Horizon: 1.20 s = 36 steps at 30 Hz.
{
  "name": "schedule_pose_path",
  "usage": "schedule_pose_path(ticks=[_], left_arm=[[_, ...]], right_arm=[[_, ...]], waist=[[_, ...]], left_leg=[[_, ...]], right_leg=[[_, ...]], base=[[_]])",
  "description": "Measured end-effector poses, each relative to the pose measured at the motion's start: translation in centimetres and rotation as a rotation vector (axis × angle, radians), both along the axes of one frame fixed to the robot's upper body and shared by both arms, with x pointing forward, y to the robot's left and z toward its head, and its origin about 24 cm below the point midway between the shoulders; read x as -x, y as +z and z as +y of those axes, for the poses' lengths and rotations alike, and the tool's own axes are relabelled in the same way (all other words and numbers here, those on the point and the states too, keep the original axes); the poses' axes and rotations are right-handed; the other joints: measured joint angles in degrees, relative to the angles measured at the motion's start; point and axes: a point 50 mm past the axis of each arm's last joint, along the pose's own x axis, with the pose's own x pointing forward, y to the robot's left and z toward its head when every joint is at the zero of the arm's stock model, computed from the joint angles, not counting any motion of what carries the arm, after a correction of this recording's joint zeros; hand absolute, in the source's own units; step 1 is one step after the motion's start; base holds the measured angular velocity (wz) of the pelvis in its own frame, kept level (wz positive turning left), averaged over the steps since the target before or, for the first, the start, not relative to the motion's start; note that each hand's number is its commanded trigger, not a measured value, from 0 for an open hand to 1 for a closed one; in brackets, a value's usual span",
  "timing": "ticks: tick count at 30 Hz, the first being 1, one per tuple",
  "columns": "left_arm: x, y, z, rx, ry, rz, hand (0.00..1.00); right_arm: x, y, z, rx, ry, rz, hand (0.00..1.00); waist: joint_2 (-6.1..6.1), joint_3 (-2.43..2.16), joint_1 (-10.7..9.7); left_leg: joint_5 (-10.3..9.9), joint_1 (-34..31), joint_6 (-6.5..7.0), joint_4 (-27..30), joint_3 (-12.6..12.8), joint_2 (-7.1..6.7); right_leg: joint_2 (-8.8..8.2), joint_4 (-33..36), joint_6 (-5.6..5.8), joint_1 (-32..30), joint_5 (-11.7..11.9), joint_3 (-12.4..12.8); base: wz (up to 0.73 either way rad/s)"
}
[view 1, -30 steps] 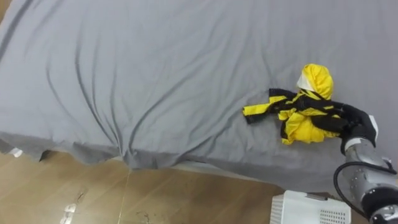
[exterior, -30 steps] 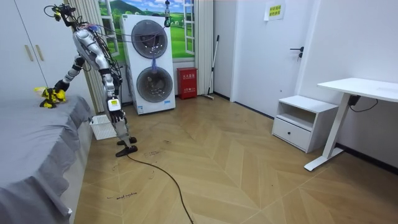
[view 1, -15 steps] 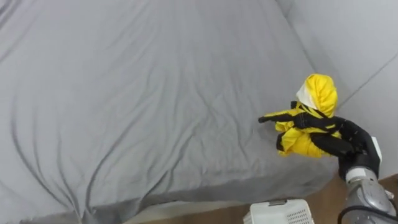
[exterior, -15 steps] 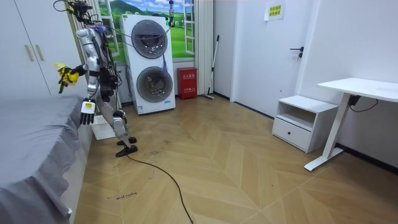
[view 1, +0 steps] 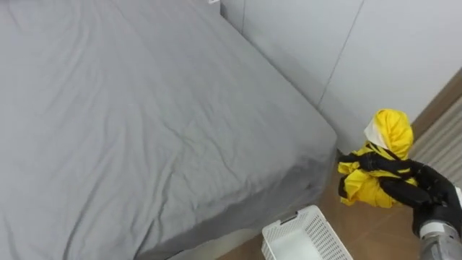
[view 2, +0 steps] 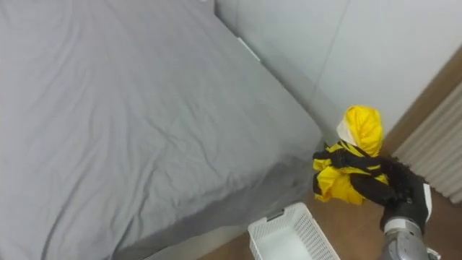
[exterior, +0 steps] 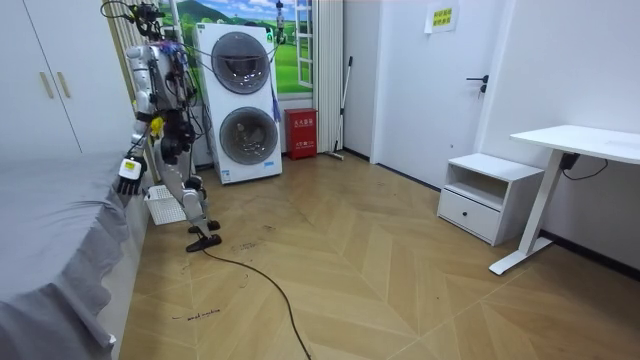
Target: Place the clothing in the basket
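Holding the yellow-and-black clothes (view 1: 369,180) clamped in the right hand (view 1: 427,193) at the frame's right edge, past the corner of the bed (view 1: 144,130). Best swung left and down over the white basket (view 1: 289,221) at bottom centre before letting go, with the left hand (exterior: 128,172) loose-fingered beside the bed.

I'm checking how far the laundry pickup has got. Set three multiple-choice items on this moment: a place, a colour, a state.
1. Where is the garment? A on the floor B on a chair C held up past the bed's corner
2. What colours is it? A yellow and black B red and white C plain blue
3. How is the right hand? A open B shut on the garment C shut, empty
Answers: C, it hangs clear of the bed, outside the basket; A, yellow cloth with black bands; B, the hand is curled round the cloth.
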Motion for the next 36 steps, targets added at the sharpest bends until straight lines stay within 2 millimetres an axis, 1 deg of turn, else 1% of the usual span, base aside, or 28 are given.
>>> schedule_pose_path(ticks=[2,3,4,6,7,9,10,11,12,14,15,17,18,22,23,24,26,27,28,30,31,33,36], left_arm=[[0.1,0.0,0.0,0.001,-0.002,0.007,0.00],[0.1,-0.1,-0.1,0.001,-0.012,0.008,0.00],[0.1,-0.1,-0.2,0.002,-0.018,0.008,0.00],[0.2,-0.2,-0.6,0.008,-0.050,0.017,0.00],[0.1,-0.2,-0.7,0.010,-0.057,0.017,0.00],[0.1,-0.2,-1.0,0.017,-0.064,0.015,0.00],[0.0,-0.2,-1.0,0.018,-0.067,0.013,0.00],[-0.3,-0.2,-1.2,0.022,-0.068,0.005,0.00],[-0.4,-0.2,-1.2,0.024,-0.066,-0.003,0.00],[-0.8,-0.1,-1.3,0.033,-0.057,-0.016,0.00],[-1.1,-0.1,-1.4,0.038,-0.050,-0.024,0.00],[-1.7,0.0,-1.5,0.040,-0.054,-0.038,0.00],[-2.1,0.1,-1.5,0.039,-0.057,-0.051,0.00],[-2.9,0.2,-1.8,0.053,-0.052,-0.071,0.00],[-2.8,0.2,-1.9,0.059,-0.051,-0.069,0.00],[-3.0,0.1,-2.2,0.066,-0.051,-0.066,0.00],[-3.1,0.0,-2.5,0.073,-0.049,-0.065,0.00],[-3.3,0.0,-2.5,0.073,-0.050,-0.065,0.00],[-3.5,0.1,-2.6,0.073,-0.051,-0.067,0.00],[-3.6,0.1,-2.5,0.073,-0.051,-0.069,0.00],[-3.6,0.1,-2.5,0.073,-0.051,-0.068,0.00],[-3.6,0.1,-2.5,0.075,-0.051,-0.065,0.00],[-3.6,0.0,-2.6,0.076,-0.051,-0.062,0.00]], right_arm=[[0.4,-0.4,0.0,-0.004,-0.003,0.027,1.00],[0.6,-0.7,-0.1,-0.009,-0.011,0.043,1.00],[0.7,-0.9,-0.2,-0.010,-0.014,0.050,1.00],[0.6,-0.8,-0.4,-0.006,-0.021,0.045,1.00],[0.4,-0.6,-0.4,-0.005,-0.022,0.041,1.00],[0.1,-0.4,-0.6,0.000,-0.038,0.027,1.00],[0.1,-0.3,-0.7,0.002,-0.042,0.024,1.00],[-0.1,-0.1,-0.7,0.003,-0.043,0.014,1.00],[-0.4,-0.3,-0.8,0.000,-0.045,0.011,1.00],[-0.7,-0.7,-0.9,-0.011,-0.058,0.028,1.00],[-1.0,-1.0,-0.9,-0.019,-0.069,0.039,1.00],[-1.3,-1.4,-1.0,-0.029,-0.089,0.061,1.00],[-1.6,-1.6,-1.0,-0.037,-0.097,0.072,1.00],[-2.4,-2.2,-0.8,-0.043,-0.119,0.097,1.00],[-2.4,-2.5,-0.7,-0.048,-0.120,0.119,1.00],[-2.3,-2.8,-0.7,-0.052,-0.129,0.135,1.00],[-2.1,-3.4,-0.7,-0.066,-0.143,0.164,1.00],[-1.9,-3.7,-0.7,-0.074,-0.153,0.185,0.89],[-1.7,-3.9,-0.7,-0.079,-0.158,0.195,0.00],[-1.2,-4.4,-0.6,-0.089,-0.170,0.228,0.00],[-1.2,-4.5,-0.6,-0.091,-0.171,0.233,0.00],[-0.9,-4.9,-0.5,-0.100,-0.185,0.257,0.00],[-0.8,-5.1,-0.5,-0.118,-0.199,0.265,0.00]], waist=[[0.40,-0.04,-0.17],[0.75,-0.23,-0.63],[0.95,-0.29,-0.86],[2.38,-0.38,-1.06],[2.87,-0.40,-1.13],[4.57,-0.43,-1.54],[4.92,-0.35,-1.62],[5.61,-0.23,-1.61],[6.14,-0.29,-1.79],[6.80,-0.31,-1.68],[7.14,-0.13,-1.37],[7.60,0.14,-1.38],[7.85,0.20,-1.29],[8.40,0.22,-0.62],[8.48,0.25,-0.31],[8.60,0.35,0.49],[8.91,0.56,1.12],[8.98,0.60,1.60],[9.07,0.64,1.73],[9.25,0.70,2.28],[9.24,0.71,2.29],[9.21,0.73,2.14],[9.10,0.81,2.39]], left_leg=[[-0.13,-0.26,-0.13,0.00,0.16,0.00],[-0.13,-0.77,-0.13,0.01,0.22,-0.04],[-0.14,-0.94,-0.13,0.02,0.37,-0.05],[-0.15,-1.97,-0.16,0.20,1.64,-0.01],[-0.15,-2.36,-0.16,0.29,1.74,-0.04],[-0.13,-4.03,-0.15,0.40,2.09,-0.08],[-0.13,-4.43,-0.15,0.47,2.42,-0.07],[-0.12,-5.42,-0.15,0.52,2.85,-0.05],[-0.10,-6.55,-0.15,0.54,3.15,-0.03],[-0.08,-8.17,-0.15,0.57,3.24,-0.02],[-0.04,-9.05,-0.12,0.62,3.44,-0.02],[0.02,-10.36,-0.03,0.74,3.39,-0.02],[0.05,-11.44,0.01,1.13,3.40,-0.02],[0.14,-14.10,0.14,1.67,3.44,-0.07],[0.15,-14.92,0.15,2.14,3.38,-0.02],[0.16,-15.67,0.17,2.53,3.37,-0.02],[0.35,-16.74,0.32,2.66,3.28,-0.05],[0.73,-17.55,0.40,2.56,3.09,-0.05],[0.89,-17.99,0.43,2.55,2.93,-0.05],[1.14,-19.39,0.52,2.47,2.33,-0.13],[1.14,-19.64,0.52,2.47,2.22,-0.18],[1.35,-20.12,0.59,2.48,1.39,-0.50],[1.60,-20.20,0.71,2.47,0.93,-0.89]], right_leg=[[0.47,0.08,-0.07,-0.55,0.04,0.74],[0.52,0.08,-0.12,-0.97,0.08,0.91],[0.56,0.09,-0.14,-1.19,0.12,1.09],[0.74,0.06,-0.16,-2.75,0.26,2.18],[0.73,0.14,-0.16,-3.13,0.26,2.32],[0.73,0.62,-0.08,-4.98,0.32,2.59],[0.73,0.84,-0.08,-5.52,0.31,2.70],[0.70,1.10,-0.08,-6.40,0.31,3.02],[0.64,1.53,-0.08,-7.79,0.31,3.32],[0.68,2.48,-0.09,-9.92,0.30,3.64],[0.73,2.99,-0.09,-11.15,0.30,3.93],[0.67,3.35,-0.09,-12.54,0.30,3.89],[0.59,3.71,-0.09,-13.63,0.30,3.82],[0.50,4.32,-0.09,-16.34,0.31,3.63],[0.49,4.58,-0.10,-17.03,0.30,3.59],[0.43,4.85,-0.12,-17.80,0.27,3.59],[0.28,5.23,-0.14,-18.93,0.24,3.38],[0.06,5.40,-0.14,-19.79,0.24,3.14],[-0.10,5.40,-0.14,-20.08,0.24,2.85],[-0.43,5.94,-0.23,-21.47,0.08,2.08],[-0.50,6.18,-0.23,-21.79,-0.05,1.92],[-0.84,6.21,-0.27,-21.90,-0.23,0.83],[-1.20,6.17,-0.24,-21.69,-0.42,0.18]], base=[[-0.17],[-0.10],[-0.16],[-0.27],[-0.18],[-0.10],[-0.13],[-0.14],[-0.14],[-0.13],[-0.13],[-0.04],[0.00],[0.01],[0.00],[0.00],[0.08],[0.14],[0.20],[0.20],[0.17],[0.22],[0.15]])
